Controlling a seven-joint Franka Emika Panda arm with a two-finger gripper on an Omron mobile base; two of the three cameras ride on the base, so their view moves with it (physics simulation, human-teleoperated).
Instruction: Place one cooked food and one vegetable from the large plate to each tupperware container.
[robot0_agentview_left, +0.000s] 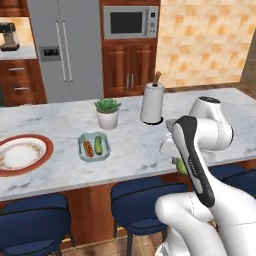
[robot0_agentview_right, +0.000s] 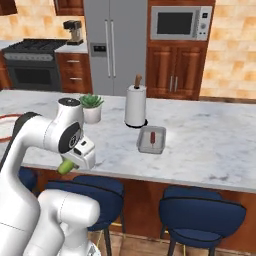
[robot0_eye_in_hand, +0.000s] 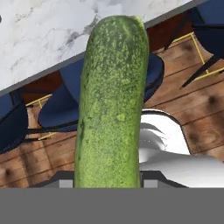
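Note:
My gripper (robot0_agentview_right: 70, 161) is shut on a dark green cucumber (robot0_eye_in_hand: 111, 105), which stands lengthwise through the hand view. It hangs off the counter's front edge, above the stools, and a green end of the cucumber (robot0_agentview_left: 181, 167) pokes out beside my arm. The pale teal container (robot0_agentview_left: 94, 146) holds a sausage (robot0_agentview_left: 88, 148) and a second cucumber (robot0_agentview_left: 98, 145). In the grey container (robot0_agentview_right: 151, 139), right of the paper towel roll, lies a reddish sausage (robot0_agentview_right: 153, 137). The large red-rimmed plate (robot0_agentview_left: 20, 153) sits at the counter's left end, its white centre bare.
A potted plant (robot0_agentview_left: 107, 112) and a paper towel roll (robot0_agentview_left: 152, 102) stand mid-counter, behind the containers. Blue stools (robot0_agentview_left: 145, 200) line the near side of the counter. Fridge, microwave and cabinets fill the back wall.

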